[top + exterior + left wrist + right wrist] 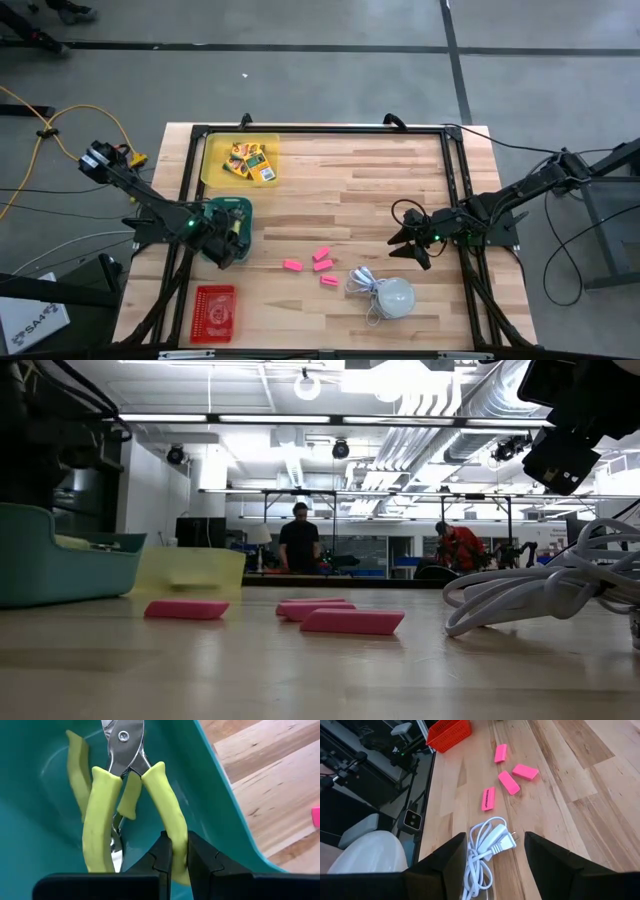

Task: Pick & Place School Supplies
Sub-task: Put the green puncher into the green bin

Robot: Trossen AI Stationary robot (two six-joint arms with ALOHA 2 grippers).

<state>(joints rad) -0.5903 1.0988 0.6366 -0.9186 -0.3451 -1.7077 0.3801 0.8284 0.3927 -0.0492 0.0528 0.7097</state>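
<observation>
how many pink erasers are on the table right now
4 pink erasers, all loose mid-table between the teal bin and the white cord: one leftmost, two close together, one nearest the cord. None seems hidden.

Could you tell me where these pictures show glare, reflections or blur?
Low view: ceiling lights glare, tabletop sheen mirrors the erasers, near cord soft. Left wrist view: bin shows faint pale sheen. High view: even light, faint shadows.

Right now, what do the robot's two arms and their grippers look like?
Both arms are dark and slender, built of jointed segments, each with a small green light near the wrist. Black cables loop along the right arm. The left gripper and right gripper each have two matte black, angular fingers.
</observation>
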